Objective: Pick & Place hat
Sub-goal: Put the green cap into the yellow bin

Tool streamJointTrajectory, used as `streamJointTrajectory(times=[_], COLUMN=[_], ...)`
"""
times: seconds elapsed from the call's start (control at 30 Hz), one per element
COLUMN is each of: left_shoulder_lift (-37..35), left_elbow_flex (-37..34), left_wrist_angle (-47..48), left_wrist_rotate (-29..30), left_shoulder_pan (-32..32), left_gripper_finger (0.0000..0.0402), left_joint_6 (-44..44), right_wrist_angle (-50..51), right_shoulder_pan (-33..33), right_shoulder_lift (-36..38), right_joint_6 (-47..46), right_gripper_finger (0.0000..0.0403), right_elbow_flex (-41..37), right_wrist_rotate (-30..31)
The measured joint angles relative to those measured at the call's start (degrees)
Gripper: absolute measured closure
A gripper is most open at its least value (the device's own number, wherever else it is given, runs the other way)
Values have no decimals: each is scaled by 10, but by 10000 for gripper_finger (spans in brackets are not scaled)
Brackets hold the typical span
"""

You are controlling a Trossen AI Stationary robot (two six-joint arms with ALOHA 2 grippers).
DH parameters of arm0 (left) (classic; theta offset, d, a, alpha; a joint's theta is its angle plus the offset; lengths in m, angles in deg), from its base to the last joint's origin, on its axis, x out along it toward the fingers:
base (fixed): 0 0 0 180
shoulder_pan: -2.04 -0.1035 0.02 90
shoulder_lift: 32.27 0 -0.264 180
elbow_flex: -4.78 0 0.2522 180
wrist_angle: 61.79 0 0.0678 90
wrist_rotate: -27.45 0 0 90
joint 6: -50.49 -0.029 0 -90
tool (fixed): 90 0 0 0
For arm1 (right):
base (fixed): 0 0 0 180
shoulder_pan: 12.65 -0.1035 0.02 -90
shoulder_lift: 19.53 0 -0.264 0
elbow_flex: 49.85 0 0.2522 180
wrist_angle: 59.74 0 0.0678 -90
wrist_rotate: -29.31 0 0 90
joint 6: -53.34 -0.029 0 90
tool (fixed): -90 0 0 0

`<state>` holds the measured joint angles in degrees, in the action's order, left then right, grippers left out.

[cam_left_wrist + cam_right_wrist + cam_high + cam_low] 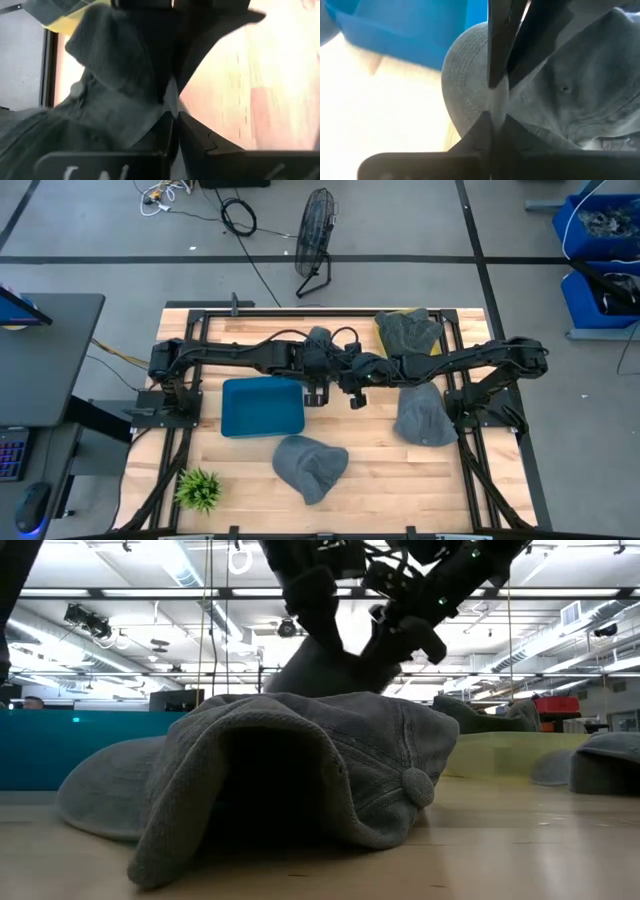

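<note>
I'm holding a grey hat (322,345) up in the air with both claws, upper centre of the high frame, just above the blue bin (262,406). My left claw (318,376) is clenched on the hat fabric; in the left wrist view the fingers (165,142) are pinched together with grey cloth (115,85) running between them. My right claw (352,385) is clamped on the same hat from the other side; the right wrist view is showing its fingers (487,132) closed on the brim edge (470,85), with the blue bin (410,25) behind. In the low view both arms are coming down from the top centre and the hat (320,668) is hanging beneath them, clear of the table.

Three more grey hats are lying on the table (400,480). One (310,467) is sitting at lower centre of the high frame, just below the bin; it's filling the foreground of the low view (290,770), crown button facing right. Another (424,416) is lying at centre right, under my right arm. A third (408,330) is resting at upper right on a yellow patch.

A small green plant (198,488) is standing at the lower left corner of the table. A floor fan (316,235) is standing on the floor beyond the top edge.
</note>
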<state>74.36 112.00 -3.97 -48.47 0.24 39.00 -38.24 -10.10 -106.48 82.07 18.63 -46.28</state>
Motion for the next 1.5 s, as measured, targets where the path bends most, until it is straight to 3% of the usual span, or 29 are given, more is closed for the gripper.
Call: streamJointTrajectory(times=[0.17,0.37,0.43,0.53,0.67,0.8,1.0,1.23,1.4,1.5], left_shoulder_lift=[3,-20,-31,-49,-79,-101,-121,-123,-123,-123], left_elbow_flex=[0,-2,-2,-1,-1,-1,-1,-1,-1,-1], left_wrist_angle=[3,21,30,49,70,82,80,85,97,102], left_wrist_rotate=[1,16,32,66,110,120,120,120,120,120], left_shoulder_pan=[-6,-2,-2,-2,-2,-3,-3,-3,-3,-3], left_gripper_finger=[323,284,281,280,284,286,286,287,287,287], left_joint_6=[-1,9,22,43,49,49,49,52,61,64], right_wrist_angle=[57,169,216,284,372,468,597,619,633,615], right_shoulder_pan=[-1,-5,-7,-6,5,27,70,117,144,155], right_shoulder_lift=[5,35,66,133,217,271,277,272,272,273], right_joint_6=[-17,-29,-28,-14,31,119,194,308,343,347], right_gripper_finger=[379,394,392,393,393,393,393,394,394,394], right_elbow_flex=[0,0,0,0,0,0,-2,-43,-73,-84], right_wrist_rotate=[39,205,231,221,162,134,121,131,203,173])
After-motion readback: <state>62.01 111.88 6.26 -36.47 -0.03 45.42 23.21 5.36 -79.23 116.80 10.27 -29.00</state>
